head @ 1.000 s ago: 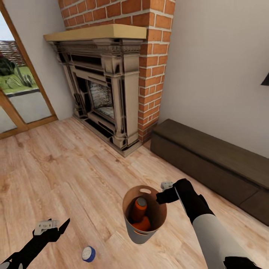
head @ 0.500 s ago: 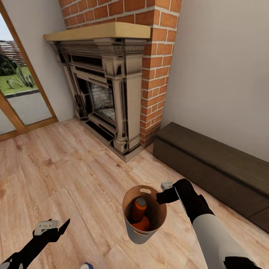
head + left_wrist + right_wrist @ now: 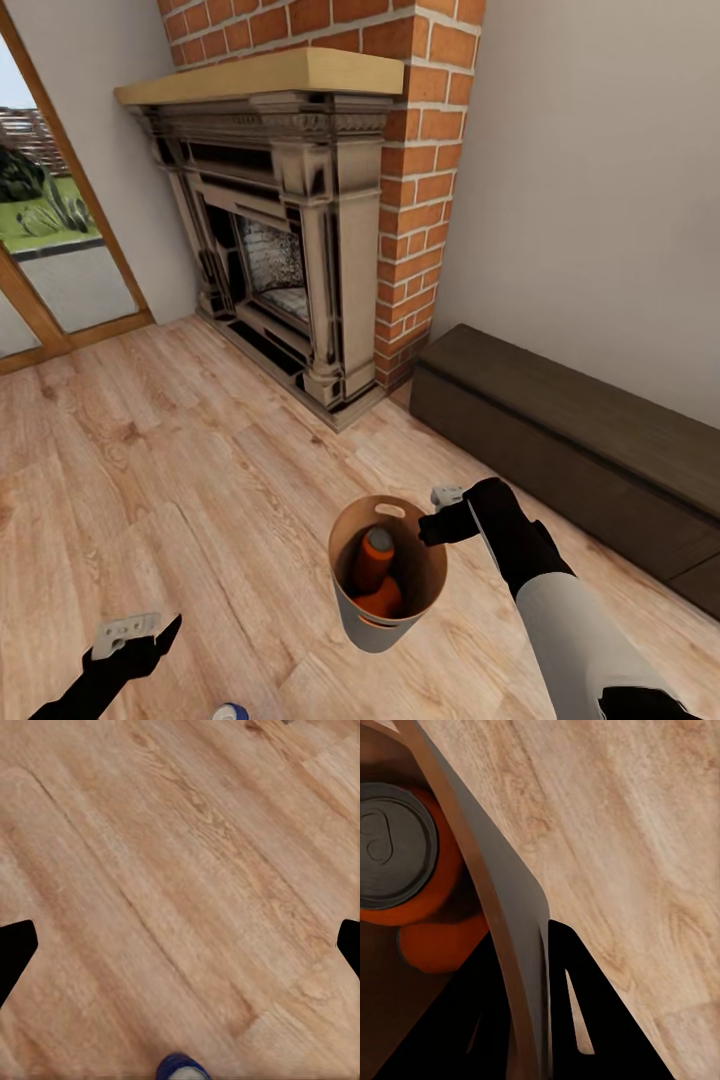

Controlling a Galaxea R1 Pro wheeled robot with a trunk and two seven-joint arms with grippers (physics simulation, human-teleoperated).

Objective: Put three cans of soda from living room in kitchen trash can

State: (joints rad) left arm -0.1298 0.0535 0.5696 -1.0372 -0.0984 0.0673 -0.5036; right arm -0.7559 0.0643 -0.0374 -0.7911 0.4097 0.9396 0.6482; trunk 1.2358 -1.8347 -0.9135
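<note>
A light wooden plank floor [image 3: 200, 480] is seen in the living room, with a red brick chimney [image 3: 410, 150] and its ornate fireplace [image 3: 270, 240] set against a pale wall. A dark low bench [image 3: 560, 430] is placed just right of the chimney, and a glazed door [image 3: 50, 250] stands well to its left. In front of the chimney, above the floor, the tash can [image 3: 385, 570] is held by its rim in the clenched fingers of the right gripper [image 3: 440, 520], its wall pinched between them. Two orange cans [image 3: 372, 560] are seen inside it. The blue can [image 3: 230, 712] lies on the floor, farther from the chimney, near the left gripper [image 3: 140, 632], whose fingers are spread apart and hold nothing.
</note>
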